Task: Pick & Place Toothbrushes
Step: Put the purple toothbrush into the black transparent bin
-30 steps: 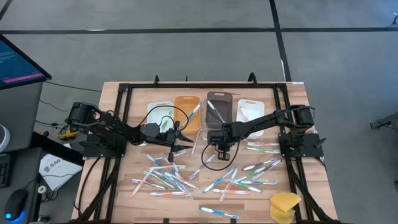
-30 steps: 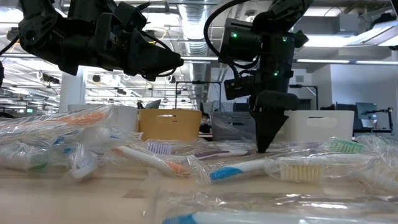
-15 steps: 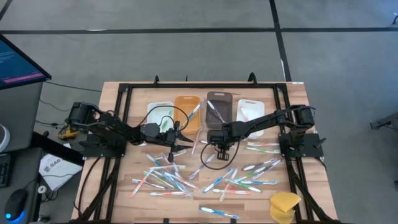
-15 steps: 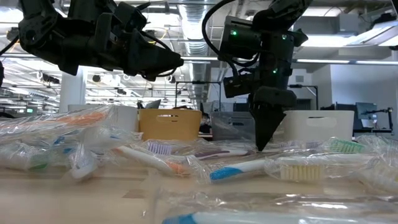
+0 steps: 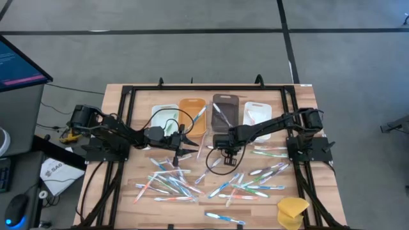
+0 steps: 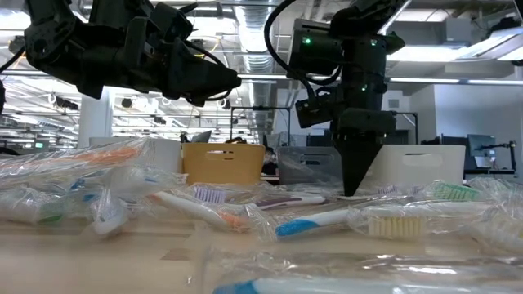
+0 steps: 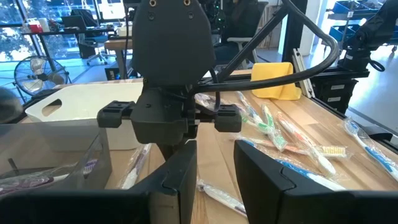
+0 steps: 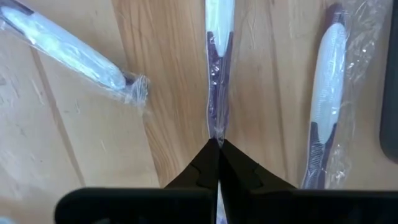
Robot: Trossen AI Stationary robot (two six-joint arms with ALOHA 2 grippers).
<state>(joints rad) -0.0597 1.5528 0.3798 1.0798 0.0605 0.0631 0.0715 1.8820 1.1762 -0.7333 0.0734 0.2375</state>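
Right jaws (image 8: 217,144) pinch wrapped (purple-white) toothbrush (image 8: 218,68).

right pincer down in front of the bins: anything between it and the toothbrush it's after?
Nothing visible. The right pincer is shut on the wrapped purple-and-white toothbrush lying on the table, fingertips pinching it partway along. Neighbouring wrapped brushes lie clear on both sides.

Probably a robotics lab: exposed ceiling ducts (image 6: 245,16), desks (image 7: 124,43), monitor (image 5: 19,64).
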